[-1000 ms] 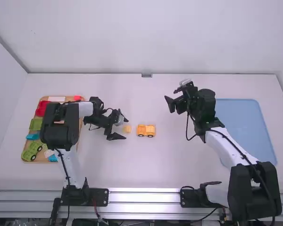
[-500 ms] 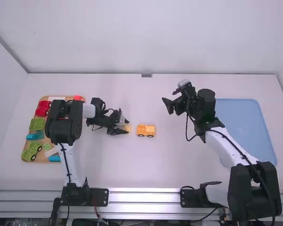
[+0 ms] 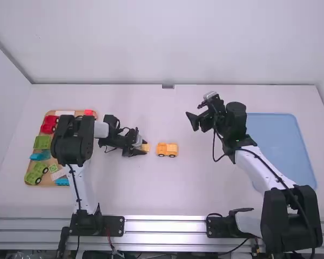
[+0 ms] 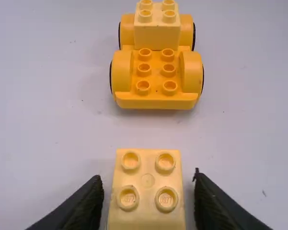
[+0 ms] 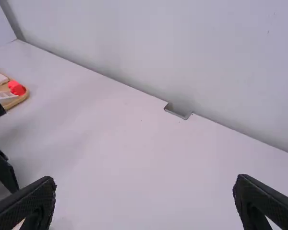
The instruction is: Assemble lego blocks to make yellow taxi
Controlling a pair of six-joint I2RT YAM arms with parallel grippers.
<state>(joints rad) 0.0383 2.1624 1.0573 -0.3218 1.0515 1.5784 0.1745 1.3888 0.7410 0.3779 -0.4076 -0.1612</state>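
On the counter [image 3: 173, 189], the yellow chassis [image 4: 156, 76] stands near the loose pale block [image 4: 147, 191]. The right gripper [image 5: 144, 180] gapes; the left gripper [image 4: 148, 176], fingers apart, straddles that block and should close squarely (evenly, without tilting its studs [image 4: 165, 162]).

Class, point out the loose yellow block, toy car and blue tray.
Yellow block [image 4: 147, 180]: left wrist view, its studded top.
Toy car [image 4: 156, 74]: left wrist view, its studded bed.
Blue tray [image 3: 276, 141]: high view, its flat floor.
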